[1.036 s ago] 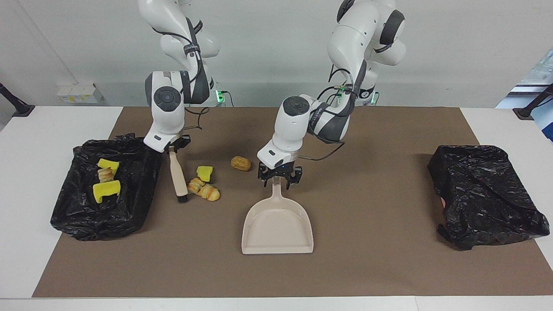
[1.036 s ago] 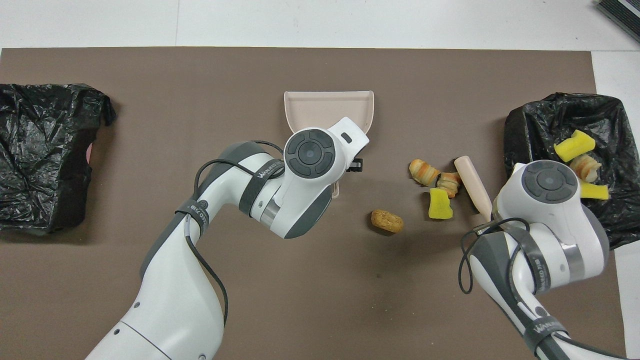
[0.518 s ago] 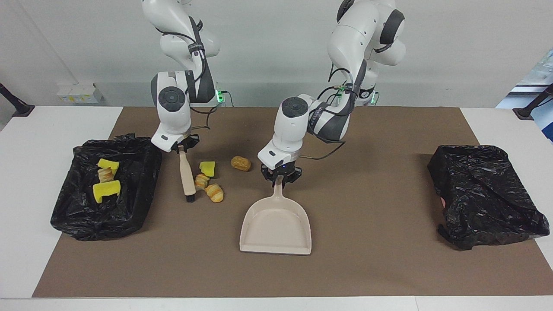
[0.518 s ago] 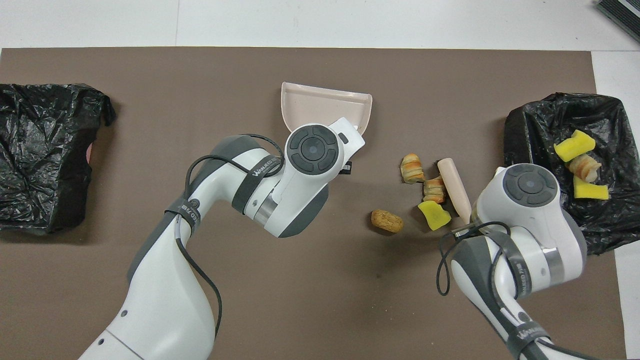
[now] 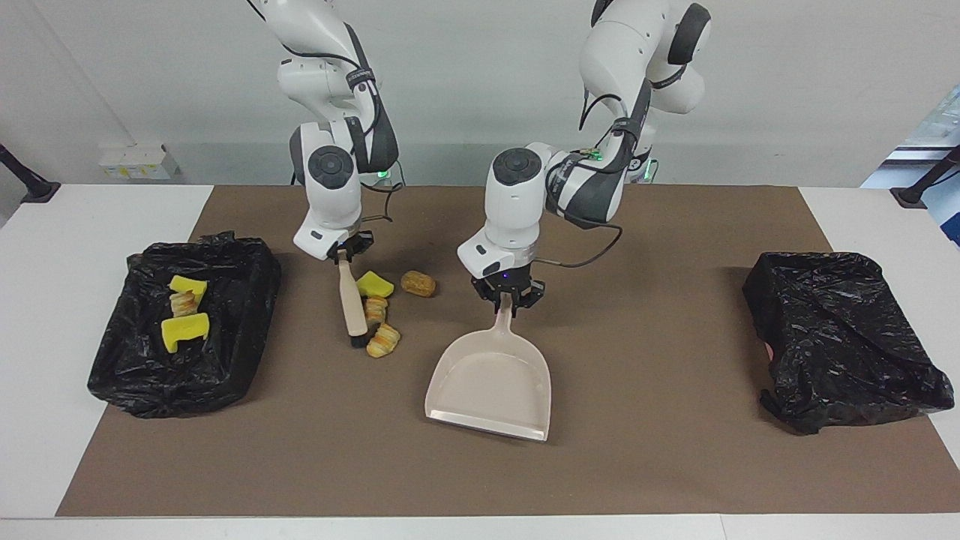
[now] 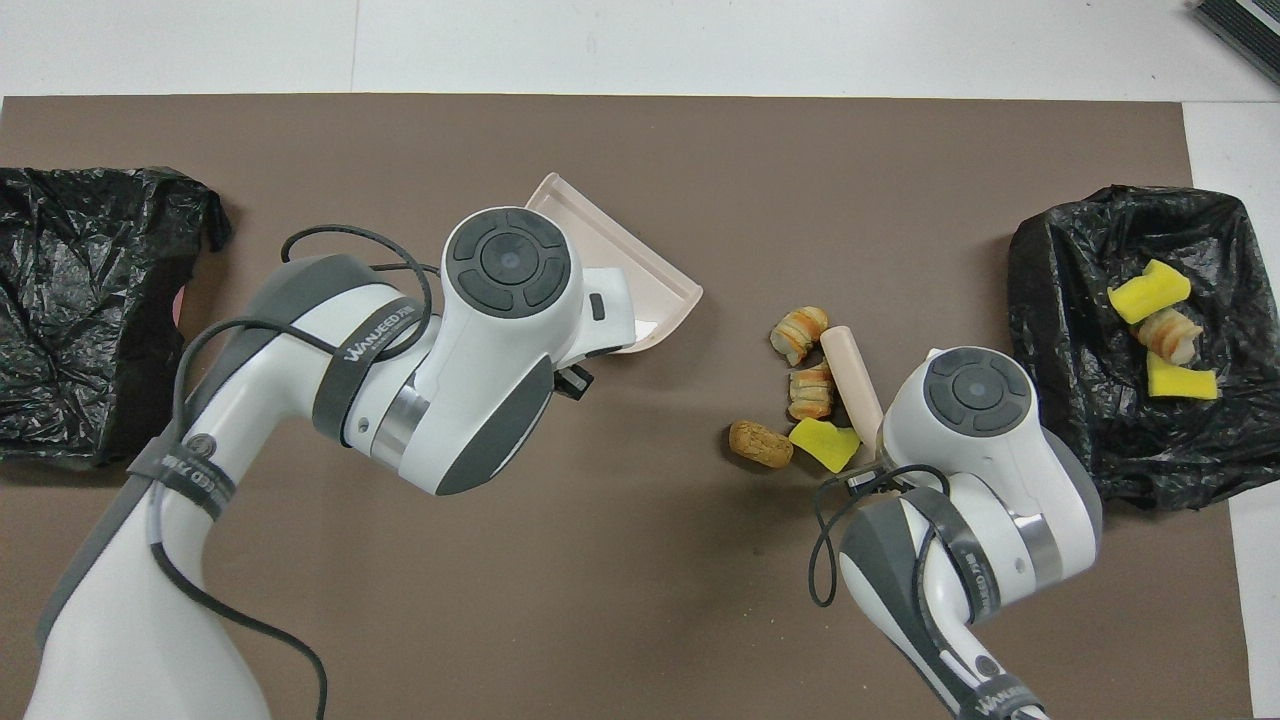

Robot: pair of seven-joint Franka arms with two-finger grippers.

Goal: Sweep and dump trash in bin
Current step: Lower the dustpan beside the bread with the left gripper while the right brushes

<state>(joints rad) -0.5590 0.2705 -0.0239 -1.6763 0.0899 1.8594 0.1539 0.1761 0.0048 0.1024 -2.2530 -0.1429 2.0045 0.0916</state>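
Left gripper: clamped on the handle of the dustpan, whose pan looks lifted and tilted, its lip low over the mat.
Right gripper: closed round the top of the brush; the bristle end is down by the loose trash.
Trash on the mat: four pieces bunched just beside the brush — a yellow chunk, two striped rolls and a brown lump toward the dustpan.
Handling: probably light, soft and crumbly; the rolls will likely tumble, not slide, so push them low with the bristles — no pinching.
Bin at the right arm's end: open, black-lined, holding two yellow chunks and a roll.
Bin at the left arm's end: its liner is bunched over the top; contents, if any, hidden.
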